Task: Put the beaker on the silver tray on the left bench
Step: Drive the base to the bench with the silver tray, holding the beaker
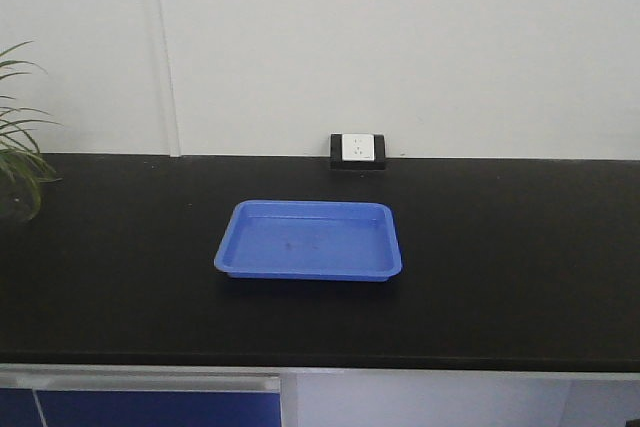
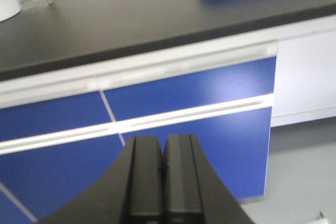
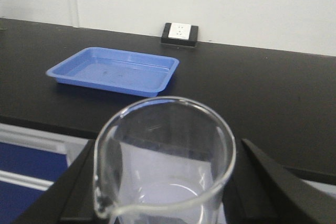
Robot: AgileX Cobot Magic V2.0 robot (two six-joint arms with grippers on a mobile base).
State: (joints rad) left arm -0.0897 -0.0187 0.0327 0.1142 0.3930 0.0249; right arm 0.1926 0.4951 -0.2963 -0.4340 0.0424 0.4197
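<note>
The clear glass beaker [image 3: 165, 166] with a pouring lip fills the bottom of the right wrist view. My right gripper [image 3: 165, 182] is shut on it, one black finger [image 3: 79, 182] on each side, and holds it in front of the black bench [image 3: 252, 93]. My left gripper [image 2: 164, 182] is shut and empty, low in front of the blue cabinet doors [image 2: 199, 124]. No silver tray shows in any view. Neither gripper shows in the front view.
A blue tray [image 1: 308, 239] lies on the black bench [image 1: 500, 267] and also shows in the right wrist view [image 3: 115, 71]. A wall socket [image 1: 358, 150] sits at the bench's back edge. A plant [image 1: 18, 162] stands at the far left.
</note>
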